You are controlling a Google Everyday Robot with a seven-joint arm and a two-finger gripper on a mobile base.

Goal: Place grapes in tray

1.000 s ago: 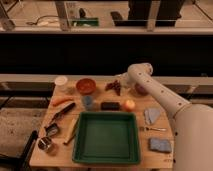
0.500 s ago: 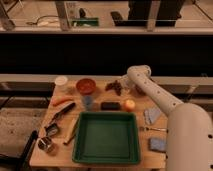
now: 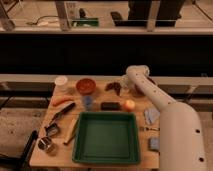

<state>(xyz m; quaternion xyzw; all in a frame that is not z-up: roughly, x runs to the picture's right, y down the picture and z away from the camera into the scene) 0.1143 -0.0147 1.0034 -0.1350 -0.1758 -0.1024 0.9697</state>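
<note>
The grapes (image 3: 113, 86), a small dark reddish bunch, lie on the table at the back, right of the middle. The green tray (image 3: 105, 116) sits at the front middle, with nothing in it that I can see. My gripper (image 3: 124, 90) hangs down from the white arm's bent wrist (image 3: 137, 75), just right of the grapes and close to the tabletop. The grapes rest on the table beside it. I cannot tell whether the gripper touches them.
Around the tray are a brown bowl (image 3: 85, 85), white cup (image 3: 61, 81), carrot (image 3: 61, 100), blue cup (image 3: 88, 102), black block (image 3: 110, 106), orange fruit (image 3: 129, 104), black utensil (image 3: 62, 112), metal pieces (image 3: 47, 142) and blue cloths (image 3: 151, 116).
The arm is still in much the same place on the right side. Its wrist has dropped slightly toward the table beside the grapes. The grapes have not moved.
</note>
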